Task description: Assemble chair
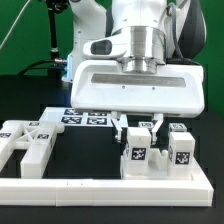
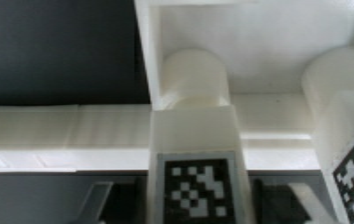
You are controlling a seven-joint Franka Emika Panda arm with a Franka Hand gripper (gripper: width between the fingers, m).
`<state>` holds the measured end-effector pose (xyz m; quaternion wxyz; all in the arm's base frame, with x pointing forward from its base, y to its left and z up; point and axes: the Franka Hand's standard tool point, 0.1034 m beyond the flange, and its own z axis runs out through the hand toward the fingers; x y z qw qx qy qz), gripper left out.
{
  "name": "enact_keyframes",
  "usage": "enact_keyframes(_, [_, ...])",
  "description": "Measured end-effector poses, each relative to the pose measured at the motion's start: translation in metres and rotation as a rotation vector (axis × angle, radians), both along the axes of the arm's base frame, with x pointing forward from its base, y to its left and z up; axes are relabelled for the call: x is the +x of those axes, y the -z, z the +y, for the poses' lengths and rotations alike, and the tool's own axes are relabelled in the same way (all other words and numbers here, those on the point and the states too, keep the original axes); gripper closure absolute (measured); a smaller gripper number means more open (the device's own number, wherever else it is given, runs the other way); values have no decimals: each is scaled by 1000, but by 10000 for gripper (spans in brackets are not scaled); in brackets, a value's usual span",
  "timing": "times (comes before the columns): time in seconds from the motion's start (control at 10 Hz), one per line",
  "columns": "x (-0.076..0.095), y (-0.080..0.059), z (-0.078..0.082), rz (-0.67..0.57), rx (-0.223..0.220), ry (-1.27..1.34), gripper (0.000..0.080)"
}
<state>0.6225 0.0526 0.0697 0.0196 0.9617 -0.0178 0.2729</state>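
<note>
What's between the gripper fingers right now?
A tagged white chair post stands between the fingers of the gripper; wrist view shows it best. Clamped or not: unclear.

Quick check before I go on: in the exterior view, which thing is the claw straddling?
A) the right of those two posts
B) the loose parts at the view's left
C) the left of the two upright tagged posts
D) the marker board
C: the claw sits down over the top of the left tagged post, a finger on either side, while the right post stands free beside it.
</note>
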Motion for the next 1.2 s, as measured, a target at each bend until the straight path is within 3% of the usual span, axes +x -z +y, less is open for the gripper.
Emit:
enact_keyframes(0.1, [0, 0, 0, 0, 0, 0, 515])
enact_keyframes(0.3, [0, 0, 0, 0, 0, 0, 230])
enact_keyframes(0.4, [0, 0, 0, 0, 0, 0, 230])
enact_keyframes(0.5, [0, 0, 0, 0, 0, 0, 166])
enact_keyframes(1.0, [0, 0, -1, 15, 2, 1, 151])
enact_keyframes(1.2, [11, -21, -7, 87, 30, 13, 151])
